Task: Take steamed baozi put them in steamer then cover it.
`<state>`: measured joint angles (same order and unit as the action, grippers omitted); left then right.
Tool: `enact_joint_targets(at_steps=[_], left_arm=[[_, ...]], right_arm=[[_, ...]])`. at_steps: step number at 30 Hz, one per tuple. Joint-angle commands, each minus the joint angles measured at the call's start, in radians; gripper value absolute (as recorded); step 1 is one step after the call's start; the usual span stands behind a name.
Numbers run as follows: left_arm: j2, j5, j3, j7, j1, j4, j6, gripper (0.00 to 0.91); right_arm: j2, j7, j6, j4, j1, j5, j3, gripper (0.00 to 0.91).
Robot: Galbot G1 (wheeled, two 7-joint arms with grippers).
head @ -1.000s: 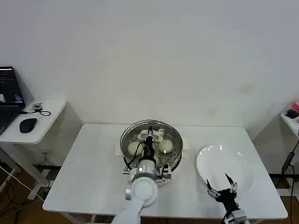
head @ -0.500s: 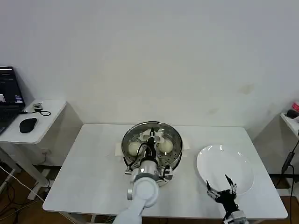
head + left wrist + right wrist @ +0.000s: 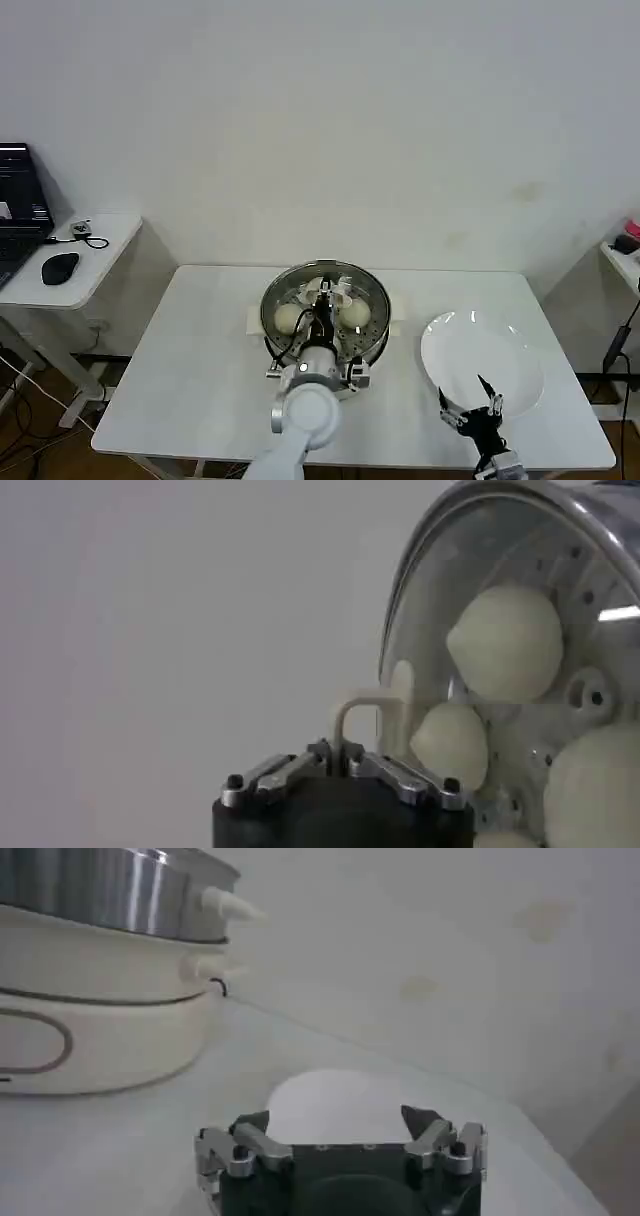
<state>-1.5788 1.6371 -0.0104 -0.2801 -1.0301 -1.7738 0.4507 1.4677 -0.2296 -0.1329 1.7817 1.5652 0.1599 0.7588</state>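
The steamer (image 3: 376, 338) stands mid-table, its steel wall (image 3: 100, 888) on a white base. A round glass lid (image 3: 340, 290) lies over it, and my left gripper (image 3: 321, 303) is shut on the lid's cream handle (image 3: 365, 705). In the left wrist view, my left gripper (image 3: 340, 752) pinches that handle, and steamed baozi (image 3: 505, 643) show through the glass lid (image 3: 430, 600). Two baozi (image 3: 288, 318) are visible from the head camera. My right gripper (image 3: 470, 405) stands open at the near edge of the white plate (image 3: 485, 350), holding nothing.
The white table (image 3: 200, 380) has free room left of the steamer. The plate (image 3: 340, 1103) lies just beyond my right gripper (image 3: 340, 1120). A side table with a mouse (image 3: 60, 267) and a laptop stands at far left.
The lid and my left gripper shifted slightly right over the steamer, then held. My right gripper drew back a little toward the near table edge.
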Motion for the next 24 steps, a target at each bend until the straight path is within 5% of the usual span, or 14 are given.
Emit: enact_joint_targets(at_steps=[1, 18, 24], left_arm=[[0.016, -0.019, -0.001, -0.005, -0.013, -0.061, 0.001, 0.907], [0.238, -0.264, 0.051, 0.028, -0.228, -0.400, -0.043, 0.907], [0.310, -0.602, 0.166, 0.188, -0.390, -0.579, -0.091, 0.907]], right_arm=[[0.003, -0.001, 0.000, 0.002, 0.000, 0.001, -0.003, 0.907], [0.018, 0.005, 0.008, 0.008, 0.013, 0.012, -0.017, 0.907], [0.013, 0.009, 0.001, 0.007, 0.023, 0.009, -0.015, 0.907]])
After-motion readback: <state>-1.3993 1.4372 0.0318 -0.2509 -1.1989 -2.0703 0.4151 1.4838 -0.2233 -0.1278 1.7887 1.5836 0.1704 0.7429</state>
